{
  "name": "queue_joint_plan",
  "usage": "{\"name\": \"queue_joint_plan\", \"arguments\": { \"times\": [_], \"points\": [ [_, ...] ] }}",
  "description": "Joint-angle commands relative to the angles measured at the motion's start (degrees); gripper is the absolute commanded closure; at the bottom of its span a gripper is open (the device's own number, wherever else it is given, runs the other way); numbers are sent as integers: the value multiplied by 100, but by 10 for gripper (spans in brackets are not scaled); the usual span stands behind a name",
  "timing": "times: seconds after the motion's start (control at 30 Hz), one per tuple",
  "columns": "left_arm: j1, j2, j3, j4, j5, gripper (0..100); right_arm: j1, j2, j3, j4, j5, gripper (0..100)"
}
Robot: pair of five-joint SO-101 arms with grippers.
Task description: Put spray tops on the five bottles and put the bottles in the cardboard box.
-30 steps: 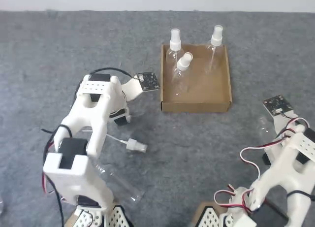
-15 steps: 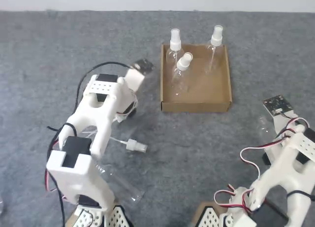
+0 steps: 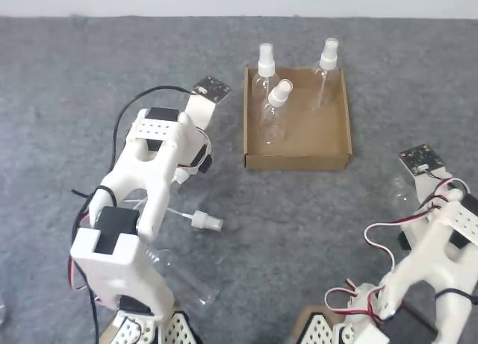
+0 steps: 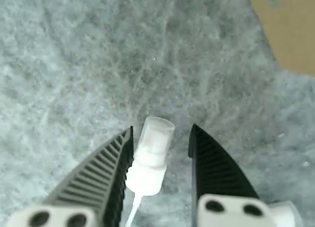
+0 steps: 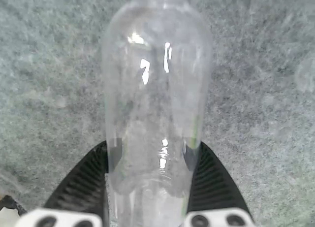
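Note:
My left gripper [image 4: 161, 131] is open around a white spray top [image 4: 150, 155], which touches one finger and stands apart from the other. In the high view this gripper [image 3: 194, 165] is left of the cardboard box [image 3: 297, 162]. Three clear bottles with spray tops [image 3: 275, 105] stand in the box. My right gripper [image 5: 151, 148] is shut on a clear bottle without a top [image 5: 155, 89], low over the carpet at the right [image 3: 403, 189]. Another spray top with its tube [image 3: 205, 221] lies on the carpet. A bare bottle [image 3: 183, 280] lies partly under the left arm.
Grey carpet covers the whole table. The box stands at the back centre with open carpet in front of it, between the two arms. Cables hang around both arms, and the arm bases are at the near edge.
The left arm's wrist has swung back and away from the box's left side, its camera board now farther back. The right arm and its bottle have not moved.

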Motion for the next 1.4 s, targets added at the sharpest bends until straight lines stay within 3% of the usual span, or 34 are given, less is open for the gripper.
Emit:
{"name": "queue_joint_plan", "arguments": {
  "times": [0.0, 0.23, 0.47, 0.6, 0.77, 0.97, 1.07, 1.23, 1.37],
  "points": [
    [-26, -44, -66, -105, -246, 849, 48, 22, -70, 84, 97, 992],
    [9, 378, -22, -105, -246, 855, 136, -13, 53, 84, 88, 991],
    [-44, 220, -189, -62, -88, 986, 426, -31, 35, 31, 88, 991],
    [-53, -484, -198, -62, 141, 988, 426, -31, 35, 31, 88, 976],
    [-334, -1662, -207, 18, 396, 988, 426, -31, 35, 31, 88, 863],
    [-730, -3235, -171, 53, 738, 988, 382, -40, 9, 4, 62, 850],
    [-730, -4035, -180, 545, 958, 988, 418, -40, 9, -154, -35, 827],
    [-378, -5187, -163, 1538, 1204, 988, 347, -40, 9, -154, -123, 677],
    [-79, -5697, -40, 1820, 1257, 988, 75, -40, 9, -136, -141, 623]
  ]
}}
